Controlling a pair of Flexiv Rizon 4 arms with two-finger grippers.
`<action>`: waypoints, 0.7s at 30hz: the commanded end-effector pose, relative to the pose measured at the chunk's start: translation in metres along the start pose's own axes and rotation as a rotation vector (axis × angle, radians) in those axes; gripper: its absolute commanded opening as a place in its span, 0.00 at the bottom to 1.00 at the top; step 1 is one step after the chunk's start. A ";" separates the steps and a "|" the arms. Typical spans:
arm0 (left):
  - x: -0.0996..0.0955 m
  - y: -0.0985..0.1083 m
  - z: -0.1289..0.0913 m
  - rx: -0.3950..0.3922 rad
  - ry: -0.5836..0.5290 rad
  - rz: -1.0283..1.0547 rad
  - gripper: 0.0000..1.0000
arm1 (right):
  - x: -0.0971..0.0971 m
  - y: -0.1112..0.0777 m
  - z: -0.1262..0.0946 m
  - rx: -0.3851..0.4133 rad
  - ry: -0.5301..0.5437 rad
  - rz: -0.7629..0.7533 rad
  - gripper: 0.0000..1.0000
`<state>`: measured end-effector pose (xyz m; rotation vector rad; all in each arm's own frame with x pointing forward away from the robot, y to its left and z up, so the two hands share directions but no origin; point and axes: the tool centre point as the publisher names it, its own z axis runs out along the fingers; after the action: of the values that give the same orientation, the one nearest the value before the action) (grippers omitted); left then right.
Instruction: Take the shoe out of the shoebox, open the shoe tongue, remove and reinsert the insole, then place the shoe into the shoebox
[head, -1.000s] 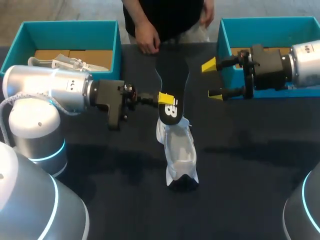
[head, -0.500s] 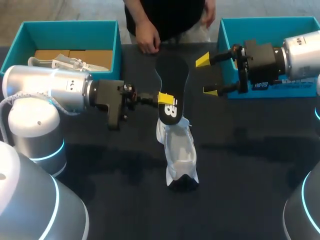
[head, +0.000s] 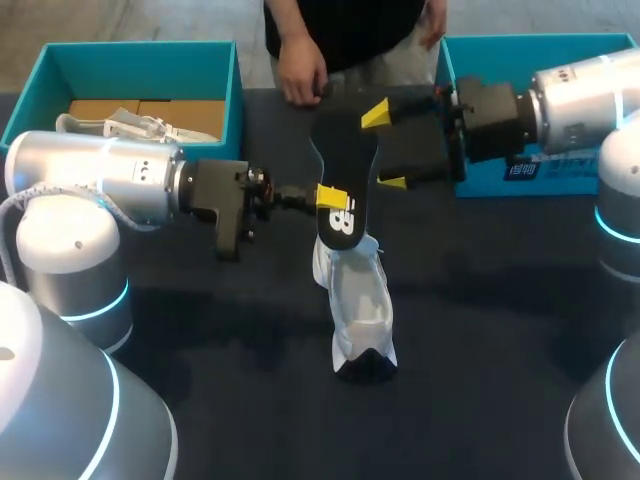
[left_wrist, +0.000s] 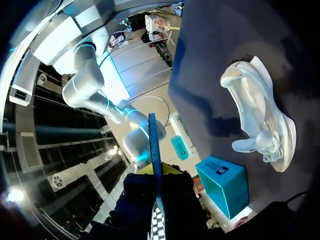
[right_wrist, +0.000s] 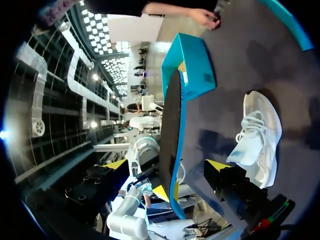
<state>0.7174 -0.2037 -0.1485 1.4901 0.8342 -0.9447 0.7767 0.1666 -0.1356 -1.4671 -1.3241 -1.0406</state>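
Even o'head light w/ soft shadows on table (head: 480, 400) beside shoe (head: 362, 310).

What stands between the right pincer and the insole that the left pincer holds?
Nothing visible does. The open right pincer is just beside the insole, with only air between them. The left pincer grips the insole at the end nearer the shoe.

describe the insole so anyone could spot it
Middle of the dark table, just beyond the white shoe. The left gripper holds the insole there: flat, thin and black with a white mark, unlike the bulky white shoe.
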 end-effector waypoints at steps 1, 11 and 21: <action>0.001 -0.001 0.001 -0.002 -0.001 0.002 0.00 | 0.000 0.011 0.023 -0.001 0.022 0.015 0.90; 0.001 -0.001 0.001 -0.002 -0.001 0.002 0.00 | 0.011 0.011 0.030 -0.008 0.029 0.012 0.44; 0.001 -0.001 0.001 -0.002 -0.001 0.002 0.00 | 0.010 0.012 0.034 -0.008 0.037 0.022 0.29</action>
<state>0.7178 -0.2042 -0.1485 1.4915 0.8343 -0.9452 0.7891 0.1972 -0.1341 -1.4569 -1.2781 -1.0533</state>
